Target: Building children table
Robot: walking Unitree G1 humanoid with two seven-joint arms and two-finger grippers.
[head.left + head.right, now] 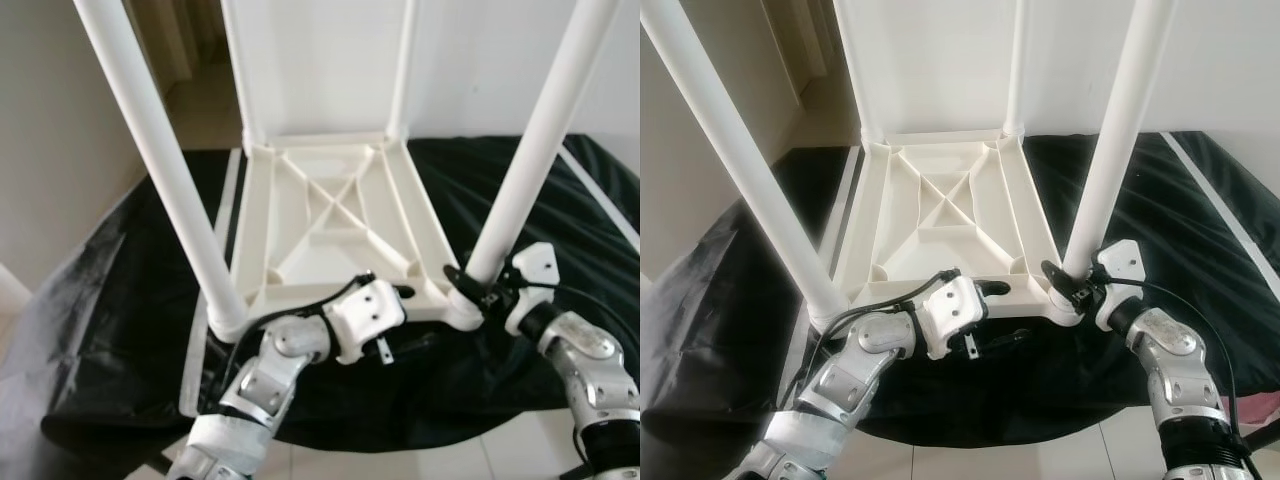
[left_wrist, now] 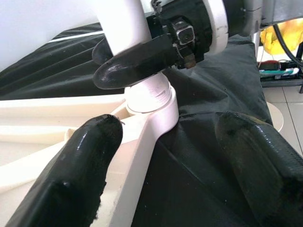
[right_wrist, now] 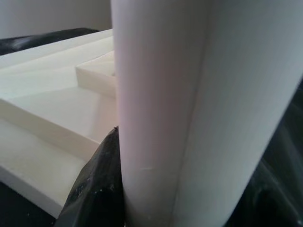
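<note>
The upturned tabletop [image 1: 335,225] lies on a black sheet [image 1: 520,190]; the near-right leg [image 1: 530,150] is clenched by the right claw [image 1: 478,283] above its socket; it should be kept upright and seated squarely, the edge straddled by the released left claw [image 2: 165,161].

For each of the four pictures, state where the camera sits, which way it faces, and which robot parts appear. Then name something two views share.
Left and right eye views: on the head, looking down at the upturned table top; both arms show.
Left wrist view: along the open left gripper toward the near right leg.
Right wrist view: right gripper clamped on that leg.
Shared: the leg appears in both wrist views.
</note>
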